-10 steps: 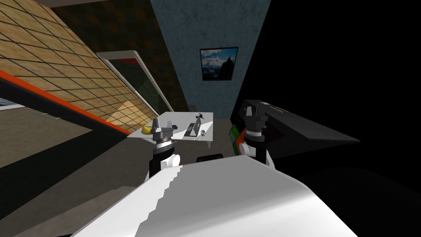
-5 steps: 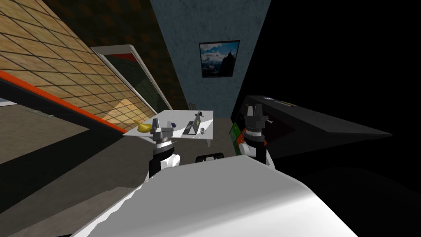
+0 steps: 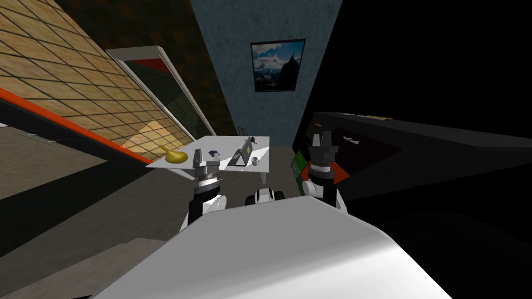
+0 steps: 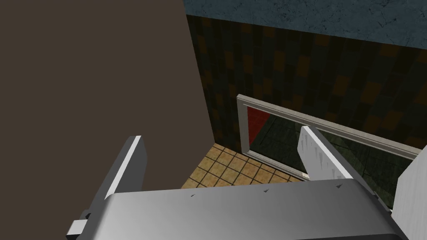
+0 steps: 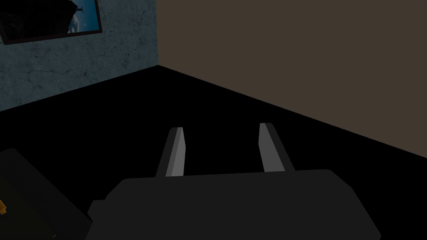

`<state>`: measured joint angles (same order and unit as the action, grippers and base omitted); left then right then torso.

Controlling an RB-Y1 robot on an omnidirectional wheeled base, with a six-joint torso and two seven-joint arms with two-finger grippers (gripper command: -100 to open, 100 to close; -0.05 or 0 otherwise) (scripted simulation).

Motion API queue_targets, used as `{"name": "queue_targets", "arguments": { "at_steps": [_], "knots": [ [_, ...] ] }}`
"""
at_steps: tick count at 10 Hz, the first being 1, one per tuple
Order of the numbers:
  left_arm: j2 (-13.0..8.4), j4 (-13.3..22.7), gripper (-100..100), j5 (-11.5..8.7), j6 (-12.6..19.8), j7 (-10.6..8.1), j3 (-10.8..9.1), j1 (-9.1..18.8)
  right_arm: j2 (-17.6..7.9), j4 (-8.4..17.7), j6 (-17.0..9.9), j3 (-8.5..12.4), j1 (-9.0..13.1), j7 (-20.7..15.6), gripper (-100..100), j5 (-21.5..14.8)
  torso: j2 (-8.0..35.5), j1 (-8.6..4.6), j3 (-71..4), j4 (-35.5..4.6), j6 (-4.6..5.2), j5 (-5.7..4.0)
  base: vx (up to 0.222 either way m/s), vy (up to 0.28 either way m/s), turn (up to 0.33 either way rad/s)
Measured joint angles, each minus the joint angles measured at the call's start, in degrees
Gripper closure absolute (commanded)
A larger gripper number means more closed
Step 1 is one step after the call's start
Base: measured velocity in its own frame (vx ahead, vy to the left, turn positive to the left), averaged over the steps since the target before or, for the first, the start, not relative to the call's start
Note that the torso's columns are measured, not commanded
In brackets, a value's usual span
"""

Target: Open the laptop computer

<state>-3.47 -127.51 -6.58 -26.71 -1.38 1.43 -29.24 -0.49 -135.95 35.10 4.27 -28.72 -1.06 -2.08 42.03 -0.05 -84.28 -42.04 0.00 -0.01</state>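
While well short of white surface (image 3: 228, 143): left pincer (image 3: 206, 154), right pincer (image 3: 321, 138) spread, empty.
Noted laptop (image 3: 240, 157) at 12 o'clock, lid raised.

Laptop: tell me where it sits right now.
In the head view the laptop stands on the white table ahead, toward its right side, with a small white cup close on its right.

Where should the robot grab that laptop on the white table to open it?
Likely the lid's free top edge. The laptop on the white table has its lid standing steeply over the flat base, which lies toward the robot's left, so the open left gripper should come from that side.
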Motion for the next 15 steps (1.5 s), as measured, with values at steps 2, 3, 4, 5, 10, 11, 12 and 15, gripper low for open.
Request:
{"name": "queue_targets", "arguments": {
  "at_steps": [2,3,4,5,10,11,12,15],
  "knots": [
    [-2.28,1.77,-100,0.66,0.87,0.70,-0.68,0.95,0.00,0.00,0.00,0.00,0.00,0.00,0,0.00,0.17,-0.04,-0.31,-0.21,0.00,-0.01,0.038,-0.053,0.012],
    [-3.01,2.92,-100,1.14,1.48,1.27,-0.96,1.57,0.00,0.00,0.00,0.00,0.00,0.00,0,0.00,0.19,0.01,-0.32,-0.22,0.00,0.00,0.044,-0.063,0.016],
    [-3.42,4.27,-100,1.93,2.12,2.11,-1.07,2.08,0.00,0.00,0.00,0.00,0.00,0.00,0,0.00,0.22,0.00,-0.30,-0.24,0.00,0.00,0.050,-0.074,0.012],
    [-3.79,5.16,-100,2.47,3.03,2.80,-1.41,2.67,0.00,0.00,0.00,0.00,0.00,0.00,0,0.00,0.23,0.00,-0.29,-0.24,0.00,0.00,0.039,-0.053,0.009],
    [-4.48,10.50,-100,4.49,5.37,4.94,-3.25,4.96,0.00,0.00,0.00,0.00,0.00,0.00,0,0.00,0.25,0.03,-0.29,-0.24,-0.01,0.01,0.037,-0.045,0.011],
    [-4.19,11.72,-100,5.03,6.00,5.59,-3.50,5.70,0.00,0.00,0.00,0.00,0.00,0.00,0,0.00,0.23,0.05,-0.29,-0.24,0.00,0.01,0.039,-0.044,0.007],
    [-4.11,13.15,-100,5.37,6.53,6.03,-3.92,6.72,0.00,0.00,0.00,0.00,0.00,0.00,0,0.00,0.24,0.04,-0.29,-0.24,0.00,0.01,0.041,-0.057,0.009],
    [-3.44,17.38,-100,6.94,8.51,7.69,-5.33,8.94,0.00,0.00,0.00,0.00,0.00,0.00,0,0.00,0.20,0.01,-0.31,-0.24,0.01,0.00,0.052,-0.068,0.015]
  ]
}}
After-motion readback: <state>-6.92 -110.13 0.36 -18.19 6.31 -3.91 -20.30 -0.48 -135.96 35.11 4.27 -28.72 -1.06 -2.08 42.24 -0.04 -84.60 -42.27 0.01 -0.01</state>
